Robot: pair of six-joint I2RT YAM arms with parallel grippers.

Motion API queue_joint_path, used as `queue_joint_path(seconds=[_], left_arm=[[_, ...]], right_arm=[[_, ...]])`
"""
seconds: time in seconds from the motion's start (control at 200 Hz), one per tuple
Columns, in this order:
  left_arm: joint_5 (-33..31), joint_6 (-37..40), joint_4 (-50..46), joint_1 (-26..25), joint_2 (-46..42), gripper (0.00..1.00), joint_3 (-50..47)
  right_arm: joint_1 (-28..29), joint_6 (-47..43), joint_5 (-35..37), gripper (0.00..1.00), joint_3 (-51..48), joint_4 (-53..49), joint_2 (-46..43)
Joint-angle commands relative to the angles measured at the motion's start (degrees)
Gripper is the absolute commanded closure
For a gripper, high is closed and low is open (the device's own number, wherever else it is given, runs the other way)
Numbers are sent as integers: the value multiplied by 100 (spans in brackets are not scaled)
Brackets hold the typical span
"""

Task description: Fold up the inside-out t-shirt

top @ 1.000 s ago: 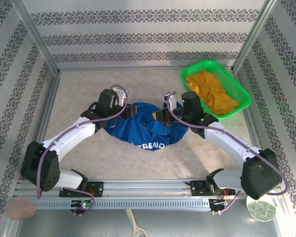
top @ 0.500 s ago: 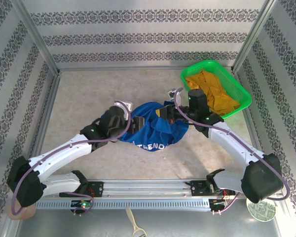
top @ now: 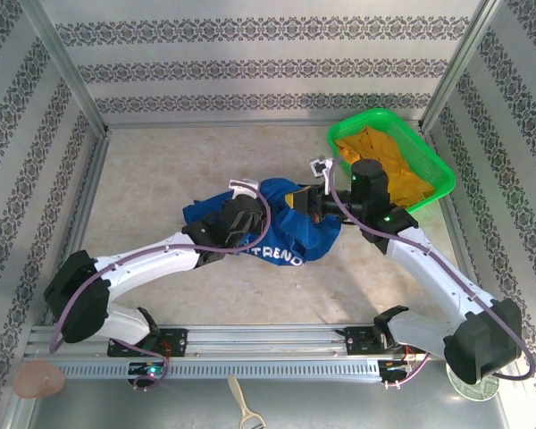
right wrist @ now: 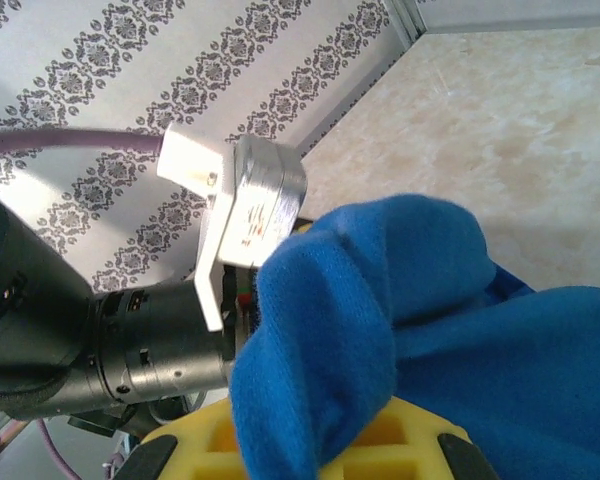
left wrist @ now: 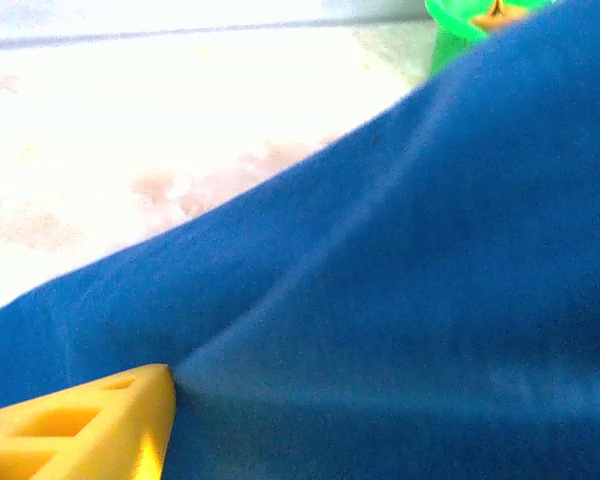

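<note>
Step in hand, judged: opening out the bunched royal-blue t-shirt (top: 281, 237), crumpled mid-table with white lettering toward the near edge; best done by drawing its sides apart low over the table (top: 152, 179), without hoisting the bulk. Left arm: reaches in above the table from the near-left corner, left gripper (top: 253, 221) pressed into the shirt's left side, one yellow finger (left wrist: 90, 425) against cloth, grip impossible to tell. Right arm: extended farther, beside the green basket (top: 439, 172), right gripper (top: 311, 202) clamped on a fold near the shirt's upper middle.
</note>
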Motion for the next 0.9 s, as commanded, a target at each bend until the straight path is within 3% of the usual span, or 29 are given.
queue_joint_path(seconds=[0.0,0.205,0.39,0.45,0.56,0.59,0.724,0.894], left_arm=[[-30,89,417,154,95,30,202],[1004,274,1212,159,219,18,70],[1445,170,1619,145,273,16,-130],[1280,130,1546,161,243,27,-171],[1268,13,1312,359,34,87,-305],[1339,-15,1289,440,-73,99,-396],[2415,-34,1231,999,-760,100,-875],[4562,-61,1180,1806,-1534,100,-1311]], right_arm=[[84,108,-261,100,151,37,-156],[219,123,-268,100,162,112,14],[223,149,-308,100,159,175,108],[131,133,-361,100,151,171,91],[-192,166,-430,100,99,186,25],[-301,168,-431,100,88,191,21],[-671,154,-303,100,43,138,274],[-729,80,314,100,79,189,1070]])
